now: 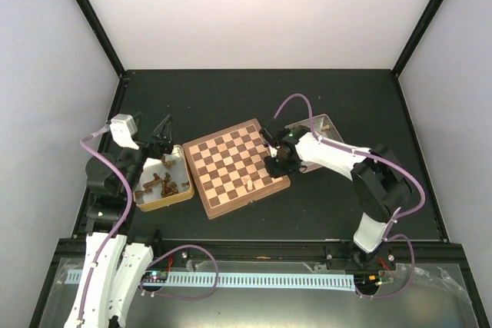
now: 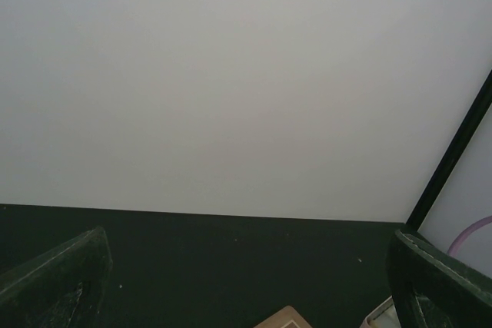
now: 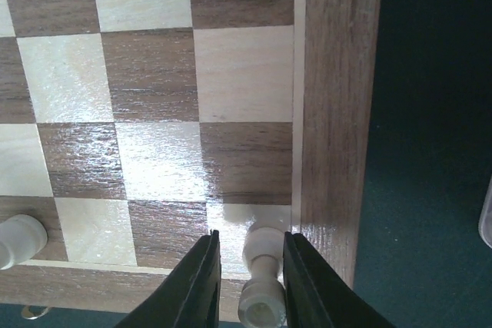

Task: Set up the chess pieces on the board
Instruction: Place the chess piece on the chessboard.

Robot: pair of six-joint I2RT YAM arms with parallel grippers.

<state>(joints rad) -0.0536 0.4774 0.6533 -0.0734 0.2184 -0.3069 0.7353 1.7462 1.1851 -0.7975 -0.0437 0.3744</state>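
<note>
We found the right tool (image 3: 250, 236) slightly spread around a pale chess piece (image 3: 261, 270) standing on the corner square of the board (image 1: 231, 163) nearest the right edge of the tabletop (image 1: 231, 97). We judged an even widening, then a straight lift, safest against toppling it. The left tool (image 1: 157, 134) hung spread.

Table (image 1: 231, 97): dark, matte top filling the middle of the overhead view.
Left tray (image 1: 165, 202): shallow, square, with a yellowish-tan rim, on the left side of the table.
Right tray (image 1: 327, 122): shallow, square, pale metal, on the right side of the table, partly hidden.
Walls (image 1: 261, 13): plain white panels behind the table and along both sides.
Posts (image 1: 88, 13): thin black bars at the two far corners, slanting outward.
Strip (image 1: 254, 279): long, pale, perforated, running along the near edge.
</note>
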